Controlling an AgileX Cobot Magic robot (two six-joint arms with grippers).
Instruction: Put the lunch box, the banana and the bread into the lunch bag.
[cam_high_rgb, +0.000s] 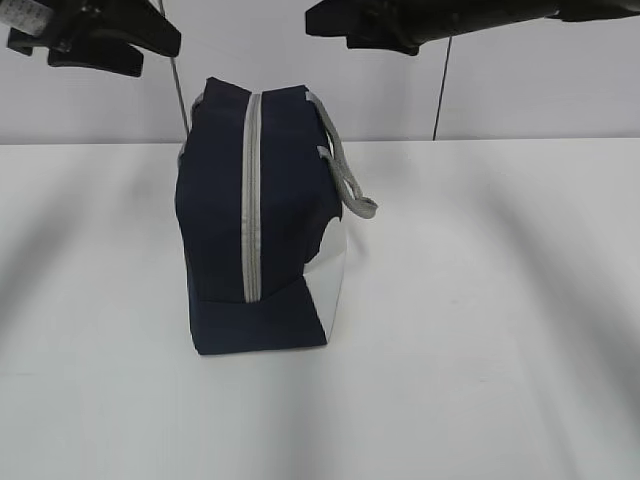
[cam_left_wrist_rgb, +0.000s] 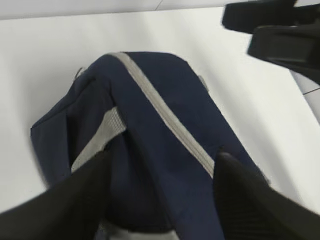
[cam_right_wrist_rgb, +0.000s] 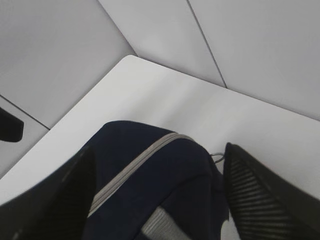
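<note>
Both wrist views show the lunch bag's metal ring

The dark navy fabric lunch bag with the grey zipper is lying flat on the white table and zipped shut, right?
Not lying flat. The exterior view shows the dark navy fabric lunch bag standing upright on the white table, its grey zipper closed.
</note>
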